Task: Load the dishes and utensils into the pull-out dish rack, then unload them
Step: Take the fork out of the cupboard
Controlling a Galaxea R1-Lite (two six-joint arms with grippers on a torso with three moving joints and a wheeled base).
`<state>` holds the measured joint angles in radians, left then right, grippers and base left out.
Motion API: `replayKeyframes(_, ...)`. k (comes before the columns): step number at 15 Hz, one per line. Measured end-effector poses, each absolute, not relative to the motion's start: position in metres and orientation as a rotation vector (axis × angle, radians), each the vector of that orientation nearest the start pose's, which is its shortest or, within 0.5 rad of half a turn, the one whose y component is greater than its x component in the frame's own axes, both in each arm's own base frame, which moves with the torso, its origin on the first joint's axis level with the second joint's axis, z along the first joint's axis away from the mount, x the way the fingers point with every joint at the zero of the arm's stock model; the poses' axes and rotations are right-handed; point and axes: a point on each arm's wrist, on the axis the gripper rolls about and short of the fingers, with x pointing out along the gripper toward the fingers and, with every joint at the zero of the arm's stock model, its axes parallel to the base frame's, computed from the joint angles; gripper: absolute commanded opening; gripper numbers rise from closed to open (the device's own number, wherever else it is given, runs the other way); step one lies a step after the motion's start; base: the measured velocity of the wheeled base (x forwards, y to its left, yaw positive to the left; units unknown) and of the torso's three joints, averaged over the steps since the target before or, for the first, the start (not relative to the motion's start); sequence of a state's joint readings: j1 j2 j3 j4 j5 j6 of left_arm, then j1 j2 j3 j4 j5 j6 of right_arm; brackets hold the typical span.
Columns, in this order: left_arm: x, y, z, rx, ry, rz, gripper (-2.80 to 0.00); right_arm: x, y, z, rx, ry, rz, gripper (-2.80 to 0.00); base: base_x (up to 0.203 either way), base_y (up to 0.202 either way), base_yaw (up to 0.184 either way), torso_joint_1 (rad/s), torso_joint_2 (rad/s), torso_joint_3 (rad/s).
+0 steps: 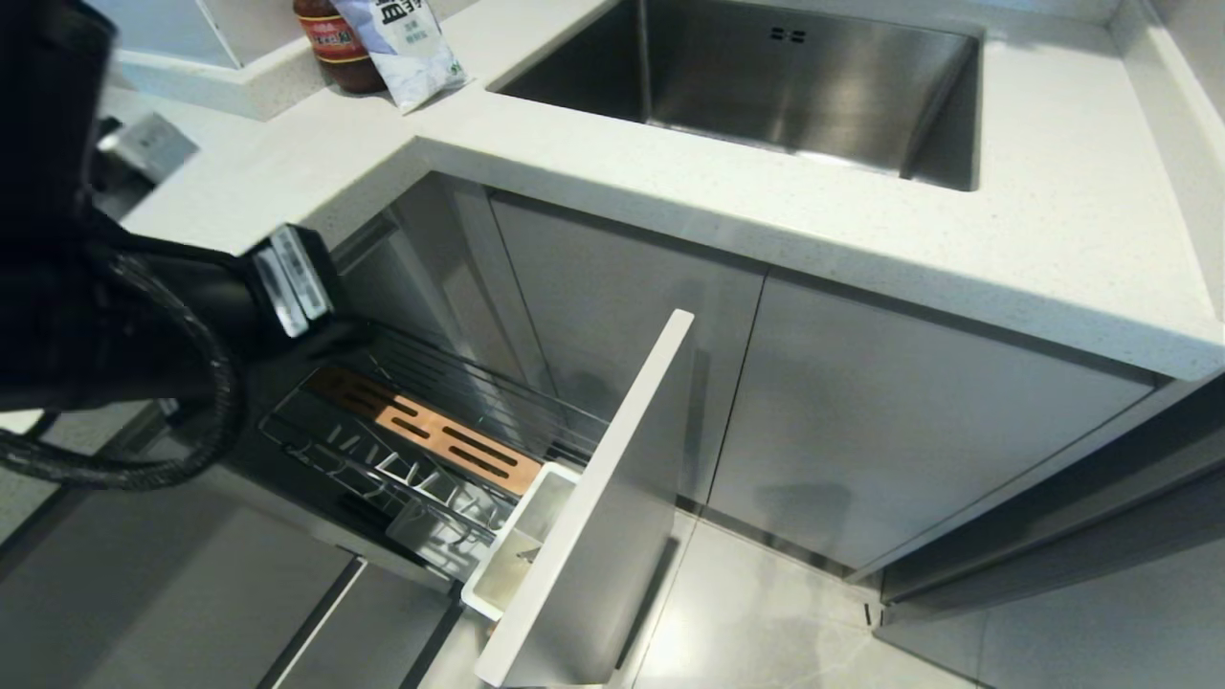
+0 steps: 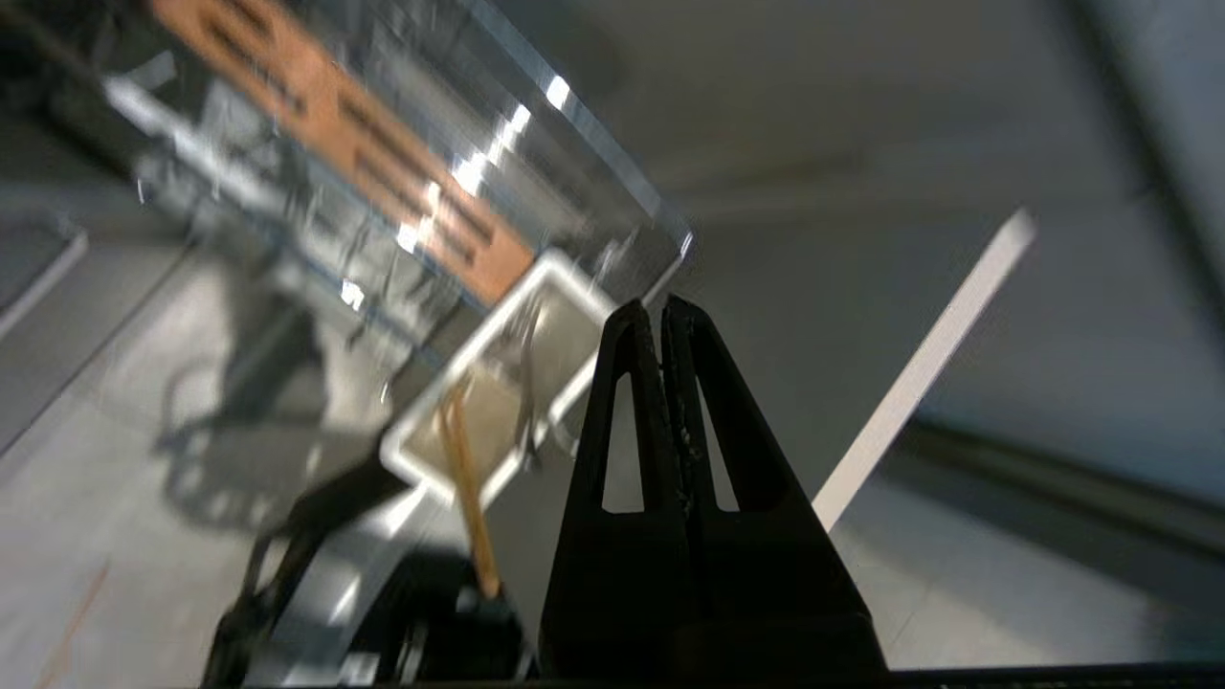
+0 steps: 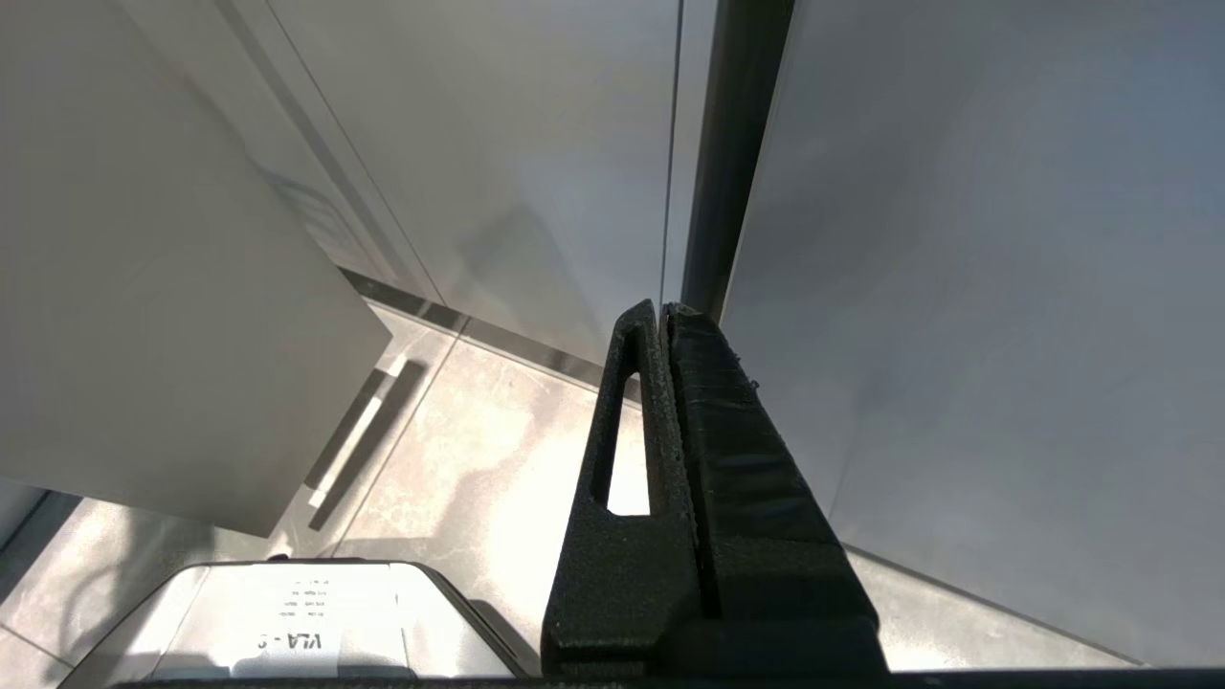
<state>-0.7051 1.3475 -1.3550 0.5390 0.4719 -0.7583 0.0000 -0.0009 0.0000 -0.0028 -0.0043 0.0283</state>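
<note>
- Head view: the pull-out dish rack (image 1: 421, 450) stands drawn out from the cabinet under the white worktop (image 1: 727, 191), its tall white front panel (image 1: 593, 517) nearest the camera. Its slotted wooden strip (image 1: 431, 435) runs along the chrome wires, and the white cutlery box (image 1: 512, 550) sits just behind the panel. The left arm (image 1: 115, 325) reaches in from the left above the rack's far end. A steel sink (image 1: 766, 86) is set into the worktop, with a jar (image 1: 330, 43) and a white packet (image 1: 407, 43) beside its left front corner
- Left wrist view: the left gripper (image 2: 660, 311) hangs over the rack with its fingers pressed together, nothing between them. Chopsticks (image 2: 464, 469) lean in the cutlery box (image 2: 498, 383), beside what seems to be a piece of metal cutlery (image 2: 526, 383), blurred here
- Right wrist view: the right gripper (image 3: 660, 311), fingers closed and empty, points at the floor (image 3: 459, 478) beside grey cabinet doors (image 3: 957, 287)
</note>
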Motion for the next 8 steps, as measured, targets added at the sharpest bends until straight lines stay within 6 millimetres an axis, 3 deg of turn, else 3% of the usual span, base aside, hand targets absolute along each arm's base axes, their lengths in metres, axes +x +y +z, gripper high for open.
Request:
replayKeyframes(6, 0.174, -0.149, 0.28, -0.333, 0.857, 0.029, -2.8, -0.023, 0.0, 0.076, 0.028, -0.004, -0.005, -2.8, 0.0, 0.0, 0.0, 0.0, 0.0, 0.0)
replayKeyframes(7, 0.179, -0.154, 0.275, -0.329, 0.883, 0.049, 0.0, -0.023, 0.0, 0.076, 0.028, -0.004, -0.005, -2.8, 0.0, 0.0, 0.0, 0.0, 0.0, 0.0)
replayKeyframes(8, 0.184, -0.158, 0.269, -0.336, 0.911, 0.061, 0.0, -0.023, 0.0, 0.076, 0.028, -0.004, -0.005, -2.8, 0.0, 0.0, 0.0, 0.0, 0.0, 0.0)
